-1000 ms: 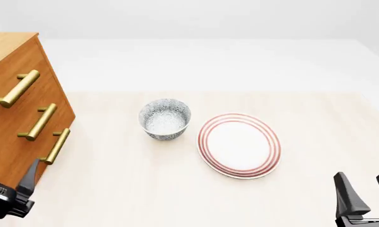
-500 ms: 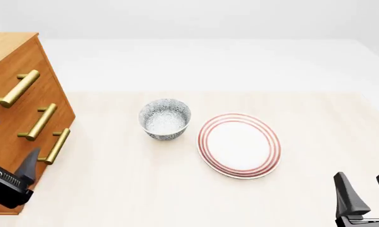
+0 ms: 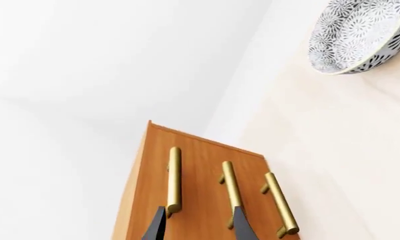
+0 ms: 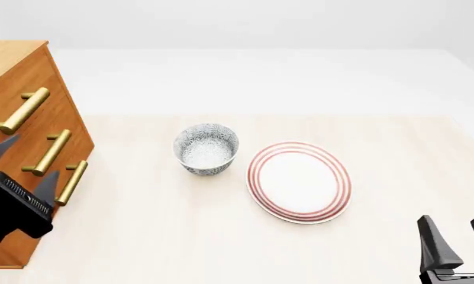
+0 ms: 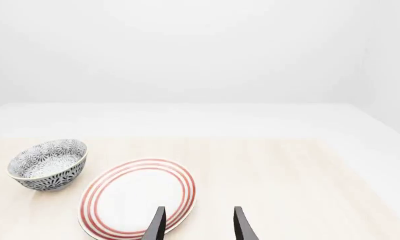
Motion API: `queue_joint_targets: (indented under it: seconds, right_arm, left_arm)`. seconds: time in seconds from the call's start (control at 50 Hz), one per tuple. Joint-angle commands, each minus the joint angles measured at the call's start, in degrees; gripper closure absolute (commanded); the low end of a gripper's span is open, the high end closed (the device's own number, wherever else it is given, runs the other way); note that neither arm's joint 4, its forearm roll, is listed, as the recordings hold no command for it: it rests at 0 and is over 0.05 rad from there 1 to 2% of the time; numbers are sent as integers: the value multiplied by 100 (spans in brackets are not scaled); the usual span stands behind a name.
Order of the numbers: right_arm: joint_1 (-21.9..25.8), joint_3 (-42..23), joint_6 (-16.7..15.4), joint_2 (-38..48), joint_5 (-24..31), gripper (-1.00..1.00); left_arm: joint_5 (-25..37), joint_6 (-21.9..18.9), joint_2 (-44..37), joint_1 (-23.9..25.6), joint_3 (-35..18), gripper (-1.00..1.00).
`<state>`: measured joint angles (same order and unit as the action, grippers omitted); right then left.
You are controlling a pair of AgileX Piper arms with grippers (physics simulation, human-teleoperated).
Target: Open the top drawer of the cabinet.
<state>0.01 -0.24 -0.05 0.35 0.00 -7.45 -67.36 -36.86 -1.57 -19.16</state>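
— Where is the top drawer [image 4: 19,97]?

— Uppermost in the cabinet [image 4: 31,177], far left of the surface [image 4: 221,236], shut.

— Left end effector [image 4: 22,165]?

— Fingers spread, before the drawer fronts (just below the top handle [image 4: 19,110]), gripping nothing.

— Right end effector [image 4: 458,234]?

— Spread, well apart.

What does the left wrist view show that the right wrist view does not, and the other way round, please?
Only the left wrist view shows the cabinet with its three brass handles, the top drawer's handle lying ahead of the open left gripper. Only the right wrist view shows the red-ringed plate, just ahead of the open right gripper. Both show the patterned bowl and the pale table.
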Motion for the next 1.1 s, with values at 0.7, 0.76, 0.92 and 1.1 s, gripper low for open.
queue_joint_targets:
  seconds: [0.7, 0.76, 0.92, 1.1]
  right_arm:
    - [0, 4, 0, -5, 0, -100]
    - [-1, 4, 2, -5, 0, -100]
    - [-1, 4, 4, -7, -1, -100]
    - [-1, 4, 1, -6, 0, -100]
  left_arm:
    - [-2091, -1053, -1873, -675, 85, -100]
    - [-2093, -1074, -1883, -746, 44, -100]
    - [-2372, -1183, -2071, -932, 57, -100]
    - [-2490, -1261, -2179, -1083, 11, -100]
